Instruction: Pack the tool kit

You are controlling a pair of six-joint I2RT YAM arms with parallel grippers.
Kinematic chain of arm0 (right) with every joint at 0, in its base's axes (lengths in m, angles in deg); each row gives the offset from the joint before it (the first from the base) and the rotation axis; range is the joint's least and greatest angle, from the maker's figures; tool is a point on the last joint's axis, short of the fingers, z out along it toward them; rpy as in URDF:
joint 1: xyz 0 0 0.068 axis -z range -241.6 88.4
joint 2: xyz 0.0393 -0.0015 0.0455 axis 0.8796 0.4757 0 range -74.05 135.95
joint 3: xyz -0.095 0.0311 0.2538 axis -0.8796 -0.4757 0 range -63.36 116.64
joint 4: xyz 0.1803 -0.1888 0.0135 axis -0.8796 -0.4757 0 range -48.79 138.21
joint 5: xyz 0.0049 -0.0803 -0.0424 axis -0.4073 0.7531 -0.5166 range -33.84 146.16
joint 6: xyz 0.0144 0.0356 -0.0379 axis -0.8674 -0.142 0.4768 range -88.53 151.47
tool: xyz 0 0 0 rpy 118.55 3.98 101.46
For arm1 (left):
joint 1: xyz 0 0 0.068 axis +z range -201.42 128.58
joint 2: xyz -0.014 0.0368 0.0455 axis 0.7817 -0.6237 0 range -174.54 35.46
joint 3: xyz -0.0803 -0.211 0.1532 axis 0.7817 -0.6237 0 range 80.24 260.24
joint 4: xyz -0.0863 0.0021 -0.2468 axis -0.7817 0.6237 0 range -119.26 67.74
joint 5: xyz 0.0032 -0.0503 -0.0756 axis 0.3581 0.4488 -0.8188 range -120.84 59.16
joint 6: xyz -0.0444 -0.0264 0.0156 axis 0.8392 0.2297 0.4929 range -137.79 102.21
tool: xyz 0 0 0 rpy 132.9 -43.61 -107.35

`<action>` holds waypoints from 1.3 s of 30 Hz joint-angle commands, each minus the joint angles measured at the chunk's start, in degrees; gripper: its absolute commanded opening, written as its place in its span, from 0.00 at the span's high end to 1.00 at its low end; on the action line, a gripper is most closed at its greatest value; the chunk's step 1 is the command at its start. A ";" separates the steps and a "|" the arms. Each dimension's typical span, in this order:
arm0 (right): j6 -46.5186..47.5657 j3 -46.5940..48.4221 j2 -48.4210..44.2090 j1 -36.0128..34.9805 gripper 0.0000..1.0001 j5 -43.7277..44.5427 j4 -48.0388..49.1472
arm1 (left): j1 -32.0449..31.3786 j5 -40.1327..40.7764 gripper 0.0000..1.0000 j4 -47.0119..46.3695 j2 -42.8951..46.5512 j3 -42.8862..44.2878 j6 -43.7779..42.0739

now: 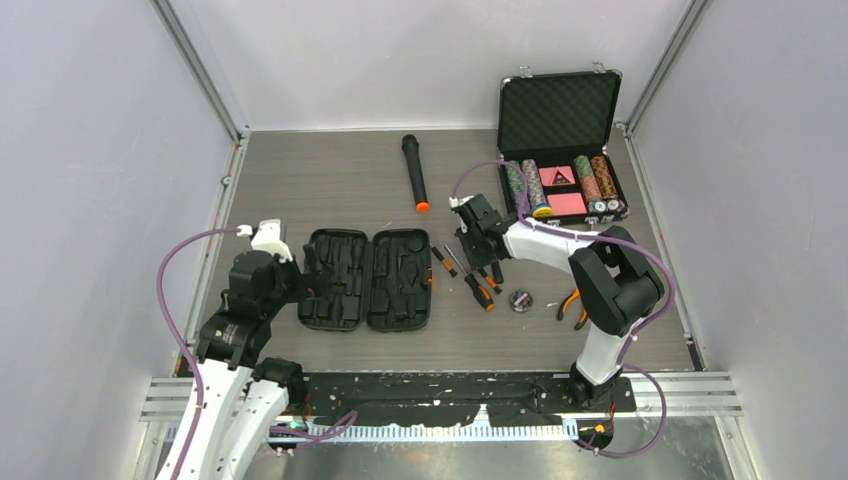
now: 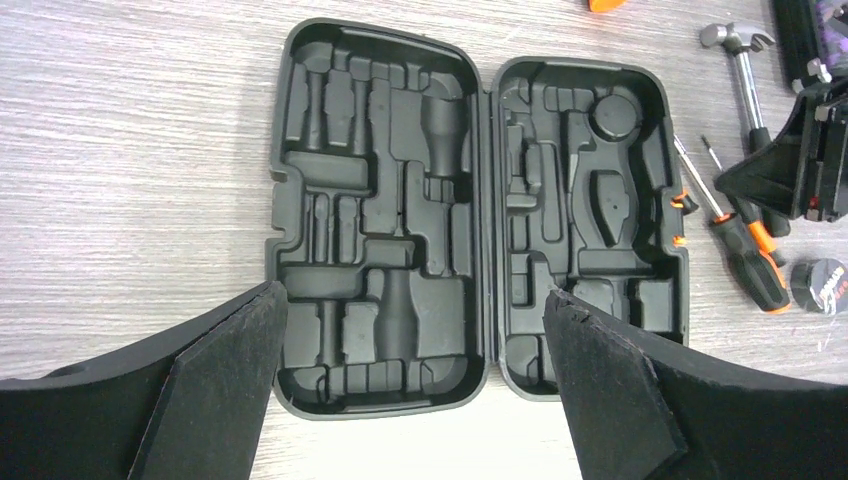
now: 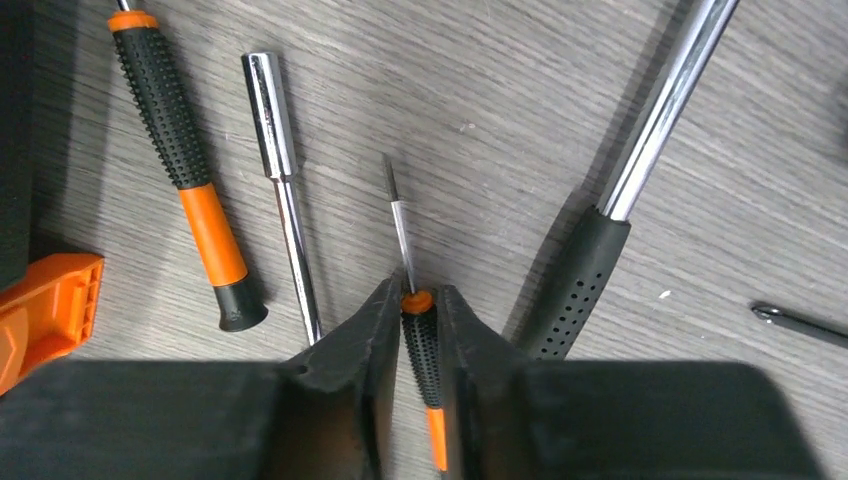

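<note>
The tool kit [image 1: 365,280] lies open and flat on the table, its moulded slots [image 2: 480,210] holding nothing. My left gripper [image 2: 415,290] hovers open over the case's near end, its fingers spread wide. To the right of the case, my right gripper [image 3: 420,295] is down at the table and shut on the black-and-orange handle of a small screwdriver [image 3: 422,340], whose thin shaft points away from it. A larger screwdriver [image 3: 185,170] and the hammer [image 3: 610,180] lie beside it. The pliers [image 1: 572,305] sit further right.
A round container of small metal parts lies near the pliers. A black microphone [image 1: 414,172] with an orange end rests behind the case. An open poker chip case [image 1: 560,150] stands at the back right. The kit's orange latch [image 3: 45,300] is just left of my right gripper.
</note>
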 commanded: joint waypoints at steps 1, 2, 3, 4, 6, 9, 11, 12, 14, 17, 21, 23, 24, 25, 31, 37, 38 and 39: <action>-0.22 -0.27 -1.58 0.78 0.86 -0.61 -1.98 | 0.17 -4.99 0.00 -3.90 1.17 -0.37 -1.10; -0.43 -0.48 -2.36 0.92 0.88 -0.44 -1.77 | 0.17 -6.40 0.00 -4.59 1.52 -0.87 -0.38; -0.48 -0.82 -4.24 0.94 0.90 -0.35 -1.75 | 0.10 -7.73 0.00 -5.23 1.88 -1.23 0.33; -0.63 -0.94 -5.23 0.96 0.90 -0.22 -1.71 | 0.04 -9.11 0.00 -5.73 2.29 -1.44 1.13; -1.17 -1.28 -8.75 0.97 0.93 0.45 -1.56 | -0.60 -10.83 0.00 -6.28 2.74 -1.45 2.71; -2.46 -1.64 -15.51 0.95 0.94 2.38 -0.92 | -3.44 -11.75 0.00 -8.22 3.03 -1.48 5.66; -4.12 -2.04 -19.83 0.95 0.94 3.15 -0.24 | -6.10 -11.58 0.00 -9.74 2.91 -1.50 7.88; -5.80 -2.53 -22.85 0.96 0.95 3.29 0.07 | -7.80 -10.75 0.00 -10.51 2.80 -1.54 8.96; -9.37 -3.74 -27.52 0.98 0.94 3.19 1.62 | -12.04 -8.61 0.00 -12.35 2.48 -1.66 10.98; -18.55 -6.87 -34.56 0.97 0.95 1.52 7.15 | -19.21 -4.47 0.00 -16.50 1.62 -2.20 14.41; -30.73 -14.14 -44.98 0.97 0.94 -1.08 16.36 | -27.59 0.44 0.00 -24.11 -0.94 -3.02 17.10; -36.32 -18.84 -50.50 0.83 0.95 -1.86 20.03 | -31.16 2.39 0.01 -27.90 -3.03 -2.90 17.03; -37.90 -20.01 -51.65 0.56 0.95 -2.26 22.87 | -32.78 3.08 0.01 -29.61 -4.24 -2.68 16.76; -41.08 -22.23 -53.96 0.37 0.95 -2.27 23.97 | -34.60 3.86 0.01 -31.55 -5.59 -2.36 15.92; -51.93 -30.56 -61.37 -1.67 0.94 -0.77 32.68 | -44.82 8.58 0.06 -43.15 -14.40 -0.62 10.96; -54.78 -32.48 -62.84 -5.65 0.95 2.06 36.03 | -49.37 11.84 0.11 -52.50 -23.41 0.62 9.12; -55.01 -32.45 -62.67 -5.94 0.94 2.43 36.34 | -49.62 11.92 0.11 -53.44 -24.59 0.95 8.93; -55.11 -32.48 -62.66 -6.54 0.95 2.85 36.68 | -49.78 11.88 0.12 -54.74 -25.51 0.99 8.87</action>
